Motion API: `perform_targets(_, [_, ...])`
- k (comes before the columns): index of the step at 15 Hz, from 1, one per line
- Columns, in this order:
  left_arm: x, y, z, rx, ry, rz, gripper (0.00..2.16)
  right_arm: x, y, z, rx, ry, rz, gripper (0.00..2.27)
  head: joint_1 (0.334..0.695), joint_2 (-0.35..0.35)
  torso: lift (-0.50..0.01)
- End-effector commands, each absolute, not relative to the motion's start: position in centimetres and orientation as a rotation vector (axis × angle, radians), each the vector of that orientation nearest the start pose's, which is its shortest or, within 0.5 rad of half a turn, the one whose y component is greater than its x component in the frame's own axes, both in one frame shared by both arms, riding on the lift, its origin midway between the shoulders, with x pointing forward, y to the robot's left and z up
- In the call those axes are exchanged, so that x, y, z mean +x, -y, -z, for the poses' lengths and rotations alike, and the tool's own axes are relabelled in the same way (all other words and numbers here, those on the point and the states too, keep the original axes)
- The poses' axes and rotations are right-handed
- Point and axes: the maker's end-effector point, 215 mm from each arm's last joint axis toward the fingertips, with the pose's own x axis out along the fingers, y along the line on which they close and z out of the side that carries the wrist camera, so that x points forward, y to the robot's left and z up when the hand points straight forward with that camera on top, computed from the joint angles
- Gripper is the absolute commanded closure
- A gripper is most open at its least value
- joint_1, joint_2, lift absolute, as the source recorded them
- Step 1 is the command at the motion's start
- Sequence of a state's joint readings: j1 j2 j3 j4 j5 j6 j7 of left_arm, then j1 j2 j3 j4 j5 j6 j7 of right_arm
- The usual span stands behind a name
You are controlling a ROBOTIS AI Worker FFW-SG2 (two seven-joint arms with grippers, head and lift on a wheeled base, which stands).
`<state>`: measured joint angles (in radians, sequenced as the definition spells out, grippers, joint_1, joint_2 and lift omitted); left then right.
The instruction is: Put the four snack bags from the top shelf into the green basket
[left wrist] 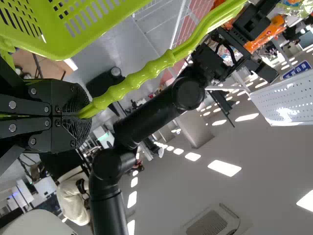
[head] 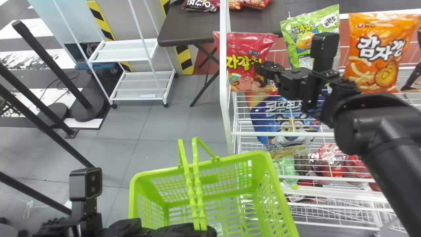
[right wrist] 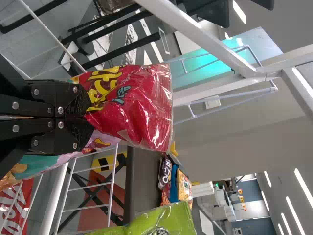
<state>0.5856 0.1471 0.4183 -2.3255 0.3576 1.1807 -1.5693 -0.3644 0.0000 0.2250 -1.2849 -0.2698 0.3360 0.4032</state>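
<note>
The right gripper [head: 267, 69] is squeezing a red snack bag [head: 245, 46] with yellow letters; the left gripper [head: 206, 230] is pinching the handle [head: 199, 195] of the green basket [head: 275, 184].

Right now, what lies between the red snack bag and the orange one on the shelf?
The green snack bag, partly behind the right arm; the head view shows it.

left gripper [head: 204, 229]: clamped — green basket's [head: 230, 159] near side
right gripper [head: 263, 68]: clamped — beyond basket
right arm [head: 381, 141]: in from basket's right
</note>
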Motion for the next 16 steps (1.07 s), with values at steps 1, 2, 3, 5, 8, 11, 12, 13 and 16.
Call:
perform_targets(1, [21.4,-14.7,31.4,-0.764,-0.643,1.283,2.15,62.8,4.1,33.8,0.246,-0.272,-0.613,2.24,0.695,0.192,-0.003])
perform_targets(2, [21.6,-14.5,31.4,-0.761,-0.643,1.287,2.15,61.6,5.3,34.1,0.255,-0.306,-0.604,2.25,0.695,0.176,-0.003])
perform_targets(3, [21.8,-14.3,31.4,-0.758,-0.646,1.291,2.15,60.2,6.5,34.0,0.260,-0.319,-0.592,2.24,0.695,0.159,-0.003])
perform_targets(5, [22.5,-14.2,31.8,-0.755,-0.650,1.290,2.15,57.3,9.0,33.3,0.291,-0.333,-0.569,2.24,0.695,0.117,-0.003])
perform_targets(8, [23.4,-13.9,32.4,-0.751,-0.665,1.292,2.15,52.2,11.2,31.1,0.342,-0.341,-0.581,2.25,0.695,0.078,-0.003])
perform_targets(11, [24.0,-13.7,32.8,-0.754,-0.670,1.294,2.15,46.8,12.8,28.0,0.424,-0.345,-0.609,2.25,0.695,0.037,-0.003])
perform_targets(12, [24.1,-13.6,32.8,-0.749,-0.672,1.293,2.15,45.1,12.6,27.5,0.448,-0.371,-0.634,2.25,0.695,0.029,-0.003])
perform_targets(13, [24.1,-13.4,32.9,-0.747,-0.677,1.298,2.15,43.0,12.0,27.5,0.474,-0.428,-0.671,2.25,0.695,0.023,-0.003])
perform_targets(16, [24.3,-13.1,32.8,-0.744,-0.676,1.303,2.15,37.9,9.6,30.1,0.493,-0.593,-0.737,2.25,0.695,0.034,-0.003])
